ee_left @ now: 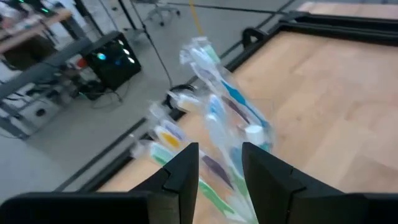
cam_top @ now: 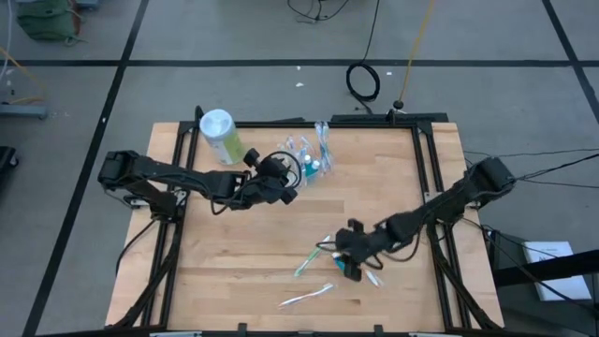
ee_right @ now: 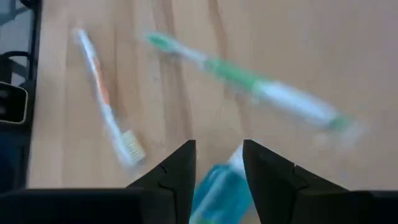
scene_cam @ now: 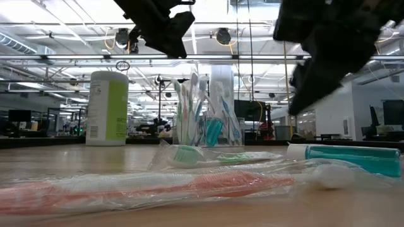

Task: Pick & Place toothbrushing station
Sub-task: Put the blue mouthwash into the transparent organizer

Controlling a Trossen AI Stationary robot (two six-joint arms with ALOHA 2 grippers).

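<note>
The toothbrushing station (cam_top: 314,154), a clear holder with wrapped toothbrushes and small tubes, stands near the table's far edge; it also shows in the low view (scene_cam: 205,116). My left gripper (cam_top: 292,176) hangs open above the table just left of it, and its fingers frame the wrapped brushes (ee_left: 217,118) without a visible touch. My right gripper (cam_top: 348,262) is open and raised above a blue white-capped tube (ee_right: 221,186) that lies on the table near the front. A green toothbrush (cam_top: 314,257) and an orange-and-white one (cam_top: 306,298) lie flat on the table nearby.
A tall green canister with a white lid (cam_top: 219,136) stands upright left of the station, close behind my left arm. A black frame (cam_top: 426,178) runs along the table's sides. Bare wood (cam_top: 243,253) lies between the arms toward the near left.
</note>
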